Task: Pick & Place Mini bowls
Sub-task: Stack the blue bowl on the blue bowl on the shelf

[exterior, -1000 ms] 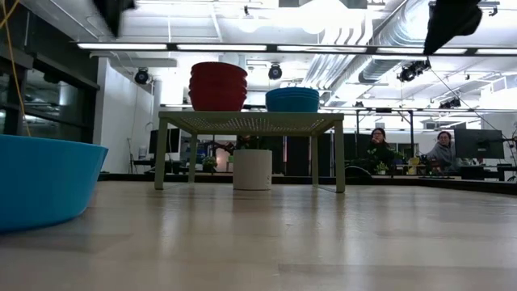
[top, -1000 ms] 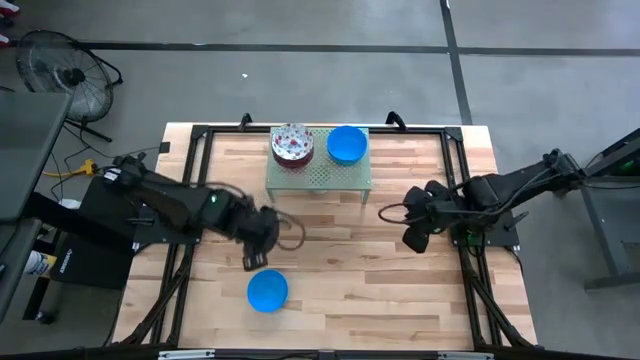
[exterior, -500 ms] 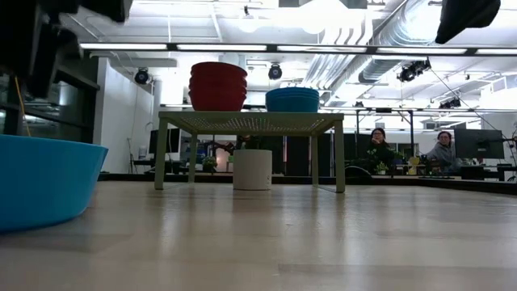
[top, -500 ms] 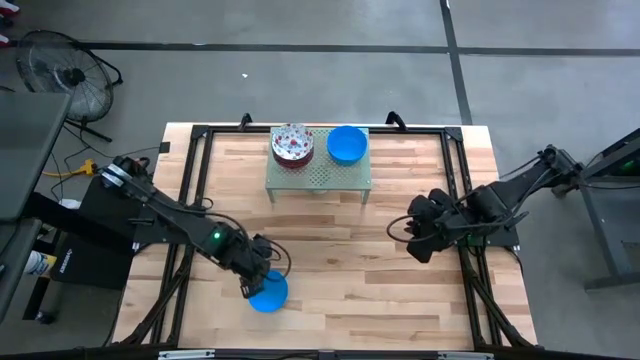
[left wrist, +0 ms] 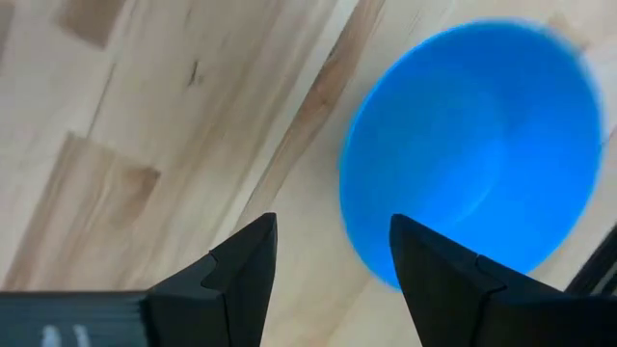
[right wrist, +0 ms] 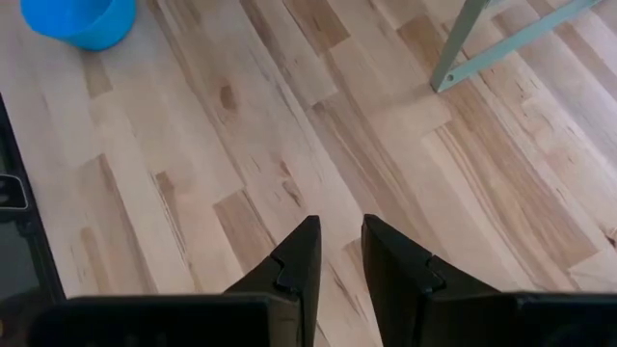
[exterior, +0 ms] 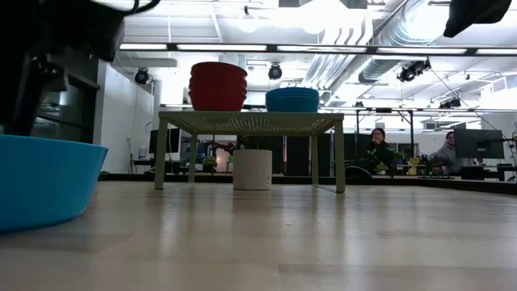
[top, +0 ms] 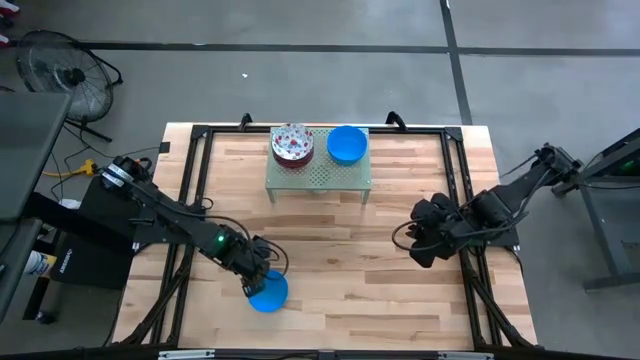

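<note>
Blue lone bowl (top: 268, 293): solid bright blue, sitting on the wooden table (top: 330, 300) toward the near edge, left of centre; in the low view it fills the left foreground (exterior: 44, 182).
Left gripper (top: 256, 281): low over the lone bowl's left rim; its fingers (left wrist: 246, 255) stand spread apart, empty, with the rim showing just past and between them in the left wrist view, the bowl's hollow (left wrist: 477, 145) lying mostly to one side.
Change, left arm: a second ago the gripper hung farther from the near edge, clear of the bowl; it has since come down to the rim, and in the low view its dark bulk now looms above the bowl.
Speckled stack (top: 292, 144): white bowls with red-pink speckle, piled on the left part of the pale green rack (top: 318, 175) at the far side of the table; from the low view the pile looks red (exterior: 218, 86).
Blue stack (top: 347, 143): blue bowls piled on the rack's right part, just beside the speckled stack, well apart from the lone bowl.
Right gripper (top: 419, 243): waiting above the table's right side, fingers (right wrist: 294, 265) close together with a narrow gap, holding nothing.
Change, right arm: it has drifted slightly toward the right and near side.
Room: two people sit far behind the table (exterior: 378, 145).
</note>
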`<state>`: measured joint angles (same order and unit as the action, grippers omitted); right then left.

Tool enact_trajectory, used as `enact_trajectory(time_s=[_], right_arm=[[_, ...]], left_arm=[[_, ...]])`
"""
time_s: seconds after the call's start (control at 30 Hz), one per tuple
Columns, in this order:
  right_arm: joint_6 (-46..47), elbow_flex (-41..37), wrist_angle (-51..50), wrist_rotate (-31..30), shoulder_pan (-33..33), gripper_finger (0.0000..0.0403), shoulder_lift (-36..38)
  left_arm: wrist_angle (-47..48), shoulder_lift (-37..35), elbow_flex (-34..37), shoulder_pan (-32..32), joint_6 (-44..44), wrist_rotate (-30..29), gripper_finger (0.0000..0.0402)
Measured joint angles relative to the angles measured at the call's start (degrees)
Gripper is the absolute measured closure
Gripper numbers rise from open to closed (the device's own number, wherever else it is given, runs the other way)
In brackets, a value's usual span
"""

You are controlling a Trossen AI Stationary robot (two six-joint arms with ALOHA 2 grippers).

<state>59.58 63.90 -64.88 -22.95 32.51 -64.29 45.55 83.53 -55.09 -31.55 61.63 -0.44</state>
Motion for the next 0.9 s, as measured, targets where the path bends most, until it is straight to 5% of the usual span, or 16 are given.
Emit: enact_trajectory(time_s=[0.7,0.9], right_arm=[[1.8,0.0,0.3,-1.6,1.0,0.0336,0.0],[0.3,0.0,0.4,-1.6,0.9,0.0336,0.0]], left_arm=[[-9.9,7.7,4.0,0.0,0.2,2.9,0.0206],[-10.7,8.5,4.0,0.0,0.4,2.6,0.0267]])
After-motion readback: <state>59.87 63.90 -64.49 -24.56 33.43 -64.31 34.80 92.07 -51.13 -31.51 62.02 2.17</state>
